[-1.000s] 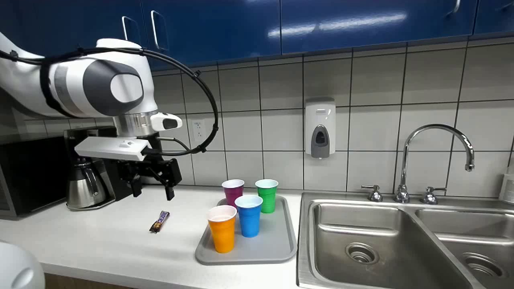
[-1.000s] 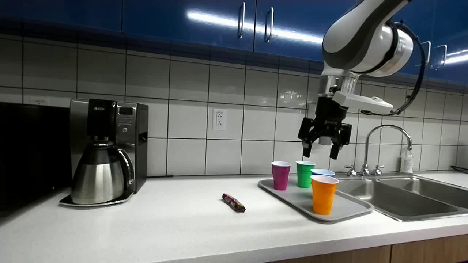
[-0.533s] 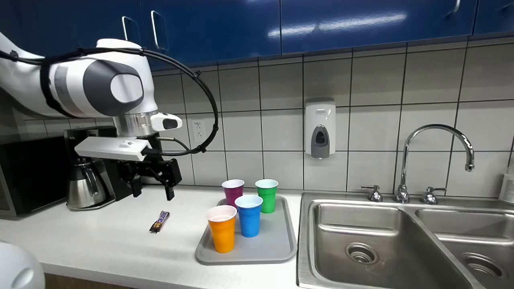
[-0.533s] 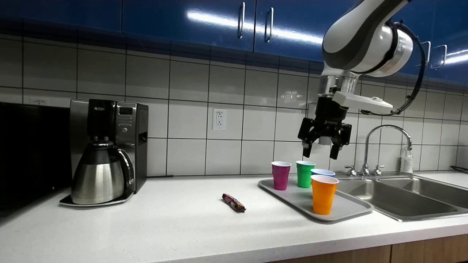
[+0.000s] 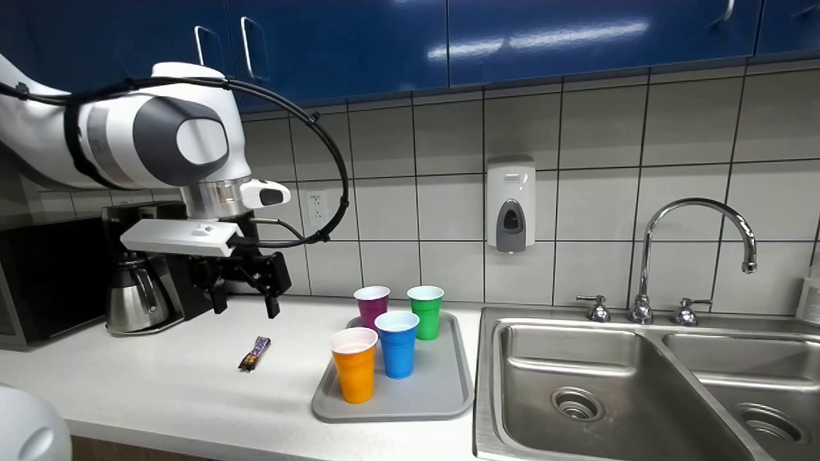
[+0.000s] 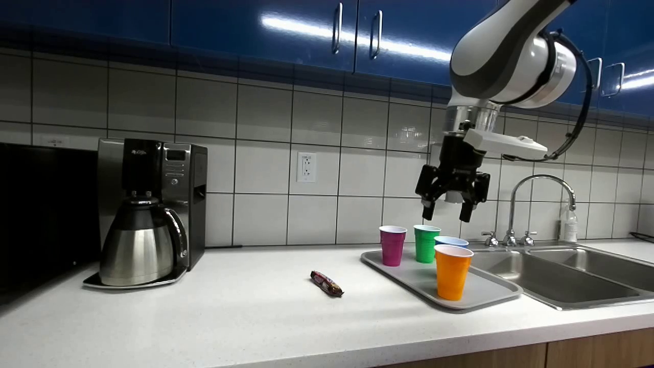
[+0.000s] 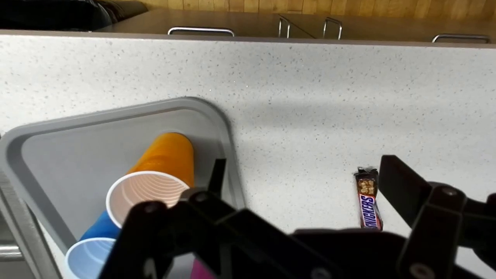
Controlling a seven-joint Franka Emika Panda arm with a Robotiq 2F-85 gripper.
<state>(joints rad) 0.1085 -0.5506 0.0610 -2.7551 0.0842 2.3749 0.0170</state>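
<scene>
Snickers bar is lying on the counter, left of the tray in both exterior views, well below the spread gripper.

Black gripper. Orange cup, blue cup, green cup, magenta cup, all pale inside. Plain grey tray. White counter, grey-speckled. Dark brown candy bar, blue-and-white lettered, red-edged. Deep blue cabinets. Off-white wall tiles, dark-lined grid.
</scene>
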